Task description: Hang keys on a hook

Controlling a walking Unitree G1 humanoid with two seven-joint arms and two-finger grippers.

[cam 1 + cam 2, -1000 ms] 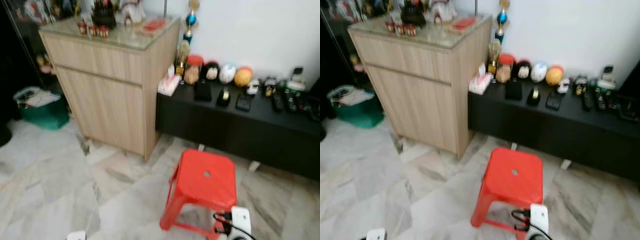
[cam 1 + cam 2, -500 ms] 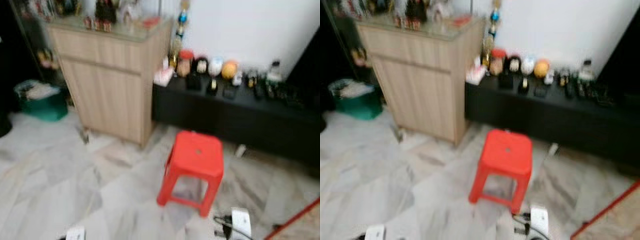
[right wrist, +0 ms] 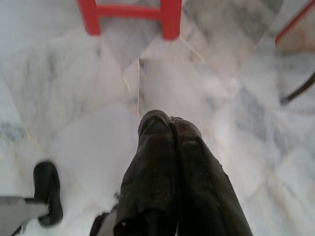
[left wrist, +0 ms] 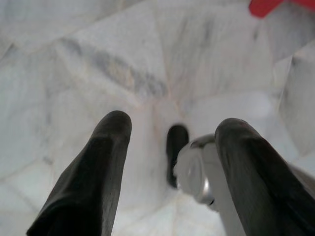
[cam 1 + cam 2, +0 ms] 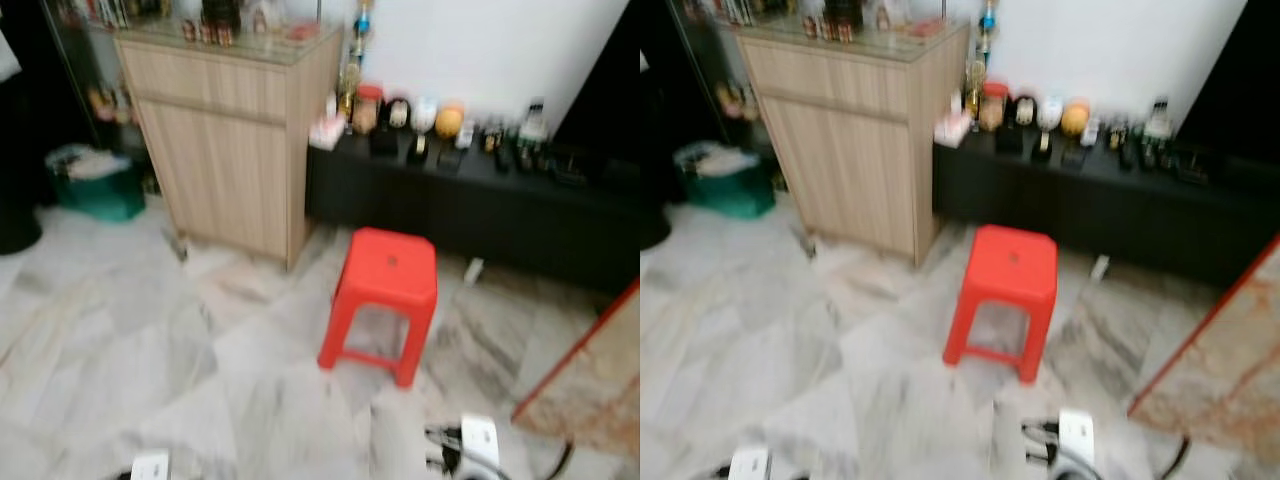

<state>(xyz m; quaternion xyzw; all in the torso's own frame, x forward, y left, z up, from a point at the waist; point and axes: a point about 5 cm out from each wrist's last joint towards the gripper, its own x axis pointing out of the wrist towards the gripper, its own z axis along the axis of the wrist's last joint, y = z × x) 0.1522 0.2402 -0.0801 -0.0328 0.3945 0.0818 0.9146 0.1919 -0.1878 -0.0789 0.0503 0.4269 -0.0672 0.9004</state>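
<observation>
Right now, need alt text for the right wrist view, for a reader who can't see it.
The right gripper hangs over a pale marble floor, its two black fingers pressed shut with nothing visible between them. The legs of a red stool stand on the floor beyond the fingertips.

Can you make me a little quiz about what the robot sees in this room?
1. What colour is the stool standing on the marble floor?
2. True or false: the left gripper has its fingers spread apart.
3. What stands right beside the wooden cabinet? A) a bed B) a low black bench with small things on it C) a fridge

Key:
1. Red.
2. True. The right gripper has its fingers pressed together.
3. B.
</observation>
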